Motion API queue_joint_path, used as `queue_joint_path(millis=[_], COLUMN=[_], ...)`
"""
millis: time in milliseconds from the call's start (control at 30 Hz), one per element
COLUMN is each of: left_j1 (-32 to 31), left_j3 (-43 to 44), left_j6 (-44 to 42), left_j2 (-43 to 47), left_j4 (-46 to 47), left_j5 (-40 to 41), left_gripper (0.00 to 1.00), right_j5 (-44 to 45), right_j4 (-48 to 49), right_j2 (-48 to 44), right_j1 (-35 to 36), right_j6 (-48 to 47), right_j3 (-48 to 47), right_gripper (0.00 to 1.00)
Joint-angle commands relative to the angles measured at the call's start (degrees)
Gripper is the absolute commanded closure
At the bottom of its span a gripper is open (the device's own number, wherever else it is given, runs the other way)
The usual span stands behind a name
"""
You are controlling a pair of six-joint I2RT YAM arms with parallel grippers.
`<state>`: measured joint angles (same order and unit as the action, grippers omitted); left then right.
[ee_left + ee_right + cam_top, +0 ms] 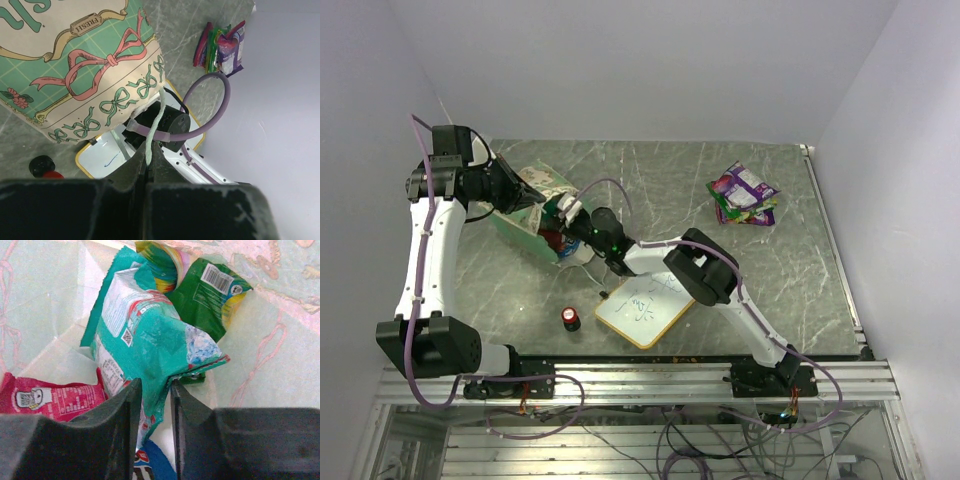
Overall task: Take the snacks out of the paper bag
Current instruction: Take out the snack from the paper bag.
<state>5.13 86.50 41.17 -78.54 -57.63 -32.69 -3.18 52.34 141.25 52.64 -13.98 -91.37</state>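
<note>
The green paper bag lies on the table at the left, its mouth facing right. My left gripper is shut on the bag's pale string handle, pinched between its fingers. My right gripper is inside the bag. Its jaws stand close together on the lower corner of a green-and-white packet. Around it lie a pink-red packet, a dark green packet and a blue one. A pile of purple and green snacks lies on the table at the far right.
A wood-framed whiteboard lies near the front edge, under the right arm. A small red-capped black cylinder stands left of it. The right arm's purple cable arcs beside the bag. White walls close in the table.
</note>
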Motion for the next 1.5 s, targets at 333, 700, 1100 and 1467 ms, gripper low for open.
queue_joint_path(millis=[333, 700, 1100, 1467], left_j1=[0.6, 0.5, 0.5, 0.6], left_j3=[-2.6, -3.0, -3.3, 4.1], left_j6=[-0.3, -1.2, -2.1, -2.1], left_j2=[1.9, 2.3, 2.6, -0.9], left_j4=[0.4, -1.2, -2.0, -1.6], left_j5=[-3.9, -4.9, -3.7, -0.5], left_gripper=[0.93, 0.93, 0.93, 0.93], right_j5=[4.2, 13.6, 9.4, 3.1], right_j4=[-2.4, -9.5, -11.1, -7.3], right_j2=[4.1, 13.9, 20.6, 14.7], right_j1=[0.2, 0.4, -0.9, -1.0], right_j6=[1.5, 8.1, 7.6, 1.9], right_j3=[-7.4, -21.7, -33.2, -31.1], right_gripper=[0.27, 0.12, 0.73, 1.0])
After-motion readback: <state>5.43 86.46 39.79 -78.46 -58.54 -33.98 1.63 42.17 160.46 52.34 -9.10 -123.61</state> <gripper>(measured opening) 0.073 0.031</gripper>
